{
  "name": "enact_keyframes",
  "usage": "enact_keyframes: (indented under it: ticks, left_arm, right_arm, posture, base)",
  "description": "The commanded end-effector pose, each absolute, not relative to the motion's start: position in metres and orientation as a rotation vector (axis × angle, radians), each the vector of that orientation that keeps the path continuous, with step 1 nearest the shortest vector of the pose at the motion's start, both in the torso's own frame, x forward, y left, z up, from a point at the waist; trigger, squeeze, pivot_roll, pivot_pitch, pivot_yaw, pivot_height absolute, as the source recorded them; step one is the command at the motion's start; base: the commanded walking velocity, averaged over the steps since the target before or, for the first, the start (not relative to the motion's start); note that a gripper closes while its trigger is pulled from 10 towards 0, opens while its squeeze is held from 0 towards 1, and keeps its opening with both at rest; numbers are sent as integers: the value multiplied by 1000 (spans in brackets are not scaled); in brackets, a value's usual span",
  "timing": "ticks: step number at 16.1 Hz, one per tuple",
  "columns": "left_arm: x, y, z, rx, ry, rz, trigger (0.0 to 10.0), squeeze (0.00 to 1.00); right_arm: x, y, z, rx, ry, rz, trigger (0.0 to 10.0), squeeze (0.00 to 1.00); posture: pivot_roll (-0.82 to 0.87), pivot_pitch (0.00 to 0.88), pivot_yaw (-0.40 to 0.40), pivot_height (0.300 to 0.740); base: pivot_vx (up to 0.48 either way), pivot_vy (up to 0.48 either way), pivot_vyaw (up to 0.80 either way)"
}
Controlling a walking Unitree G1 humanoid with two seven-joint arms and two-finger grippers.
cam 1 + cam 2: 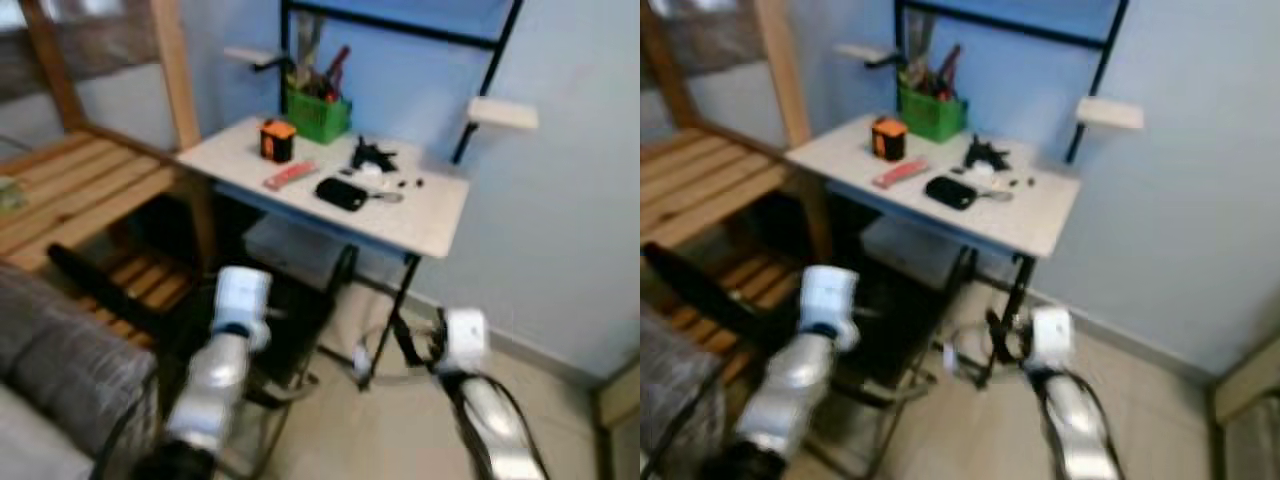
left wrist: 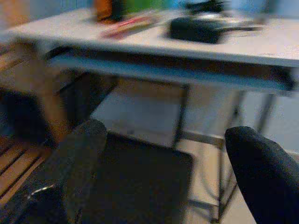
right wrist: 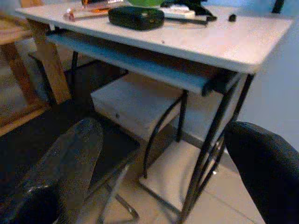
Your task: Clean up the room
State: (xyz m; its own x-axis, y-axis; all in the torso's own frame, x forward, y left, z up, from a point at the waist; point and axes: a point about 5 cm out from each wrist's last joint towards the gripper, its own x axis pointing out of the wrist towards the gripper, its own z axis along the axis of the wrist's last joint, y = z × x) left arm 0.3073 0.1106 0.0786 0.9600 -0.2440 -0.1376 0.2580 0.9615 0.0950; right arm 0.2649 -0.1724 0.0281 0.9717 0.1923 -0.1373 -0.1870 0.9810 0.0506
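Both claws hang before the robot, short of the small white worktop point(image 1: 430, 225) on black metal legs: the left claw point(image 2: 163, 172) has its two black fingers spread wide with nothing between them, and the right claw point(image 3: 163, 172) is likewise parted and holds nothing; each wrist view looks down at the worktop's front edge and the pull-out tray beneath it. On the worktop lie the loose things that tidying would concern: a black oblong pouch point(image 1: 341, 193) near the middle, a flat red-pink strip point(image 1: 290, 176) just left of it, an orange-and-black boxy object point(image 1: 278, 140) further back, a tangled black item point(image 1: 372, 155) with small dark bits scattered beside it, and a green plastic basket point(image 1: 318, 115) of upright tools at the rear; all sit apart from one another, spread about rather than gathered. My judgement is that the robot is approaching or facing the worktop with free claws, a stance that would fit either reaching for an item or standing back after setting one down; any reach would call for moving an arm forward over the worktop's edge, since both claws already sit higher than it; the head views are blurred, so finer detail of the small items cannot be told.
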Motion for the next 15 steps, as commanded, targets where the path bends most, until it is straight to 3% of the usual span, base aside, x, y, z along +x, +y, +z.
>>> enact_keyframes:
  ticks: [1,3,7,15]
  left_arm:
    - [303,92,83,148,102,-374,10000,0]
    - [301,78,82,269,109,-492,10000,0]
    - [304,91,86,150,123,-343,10000,0]
    - [304,91,86,144,120,-336,10000,0]
  right_arm:
    - [263,-186,34,32,125,171,10000,0]
    - [261,-192,33,21,137,159,10000,0]
    - [262,-178,35,33,137,184,10000,0]
    - [263,-178,35,32,139,183,10000,0]
  posture:
    - [173,0,-39,740]
    - [162,0,-34,740]
    - [161,0,-19,740]
    - [161,0,-19,740]
  base:
    - [0,0,0]
    - [0,0,0]
    - [0,0,0]
    - [0,0,0]
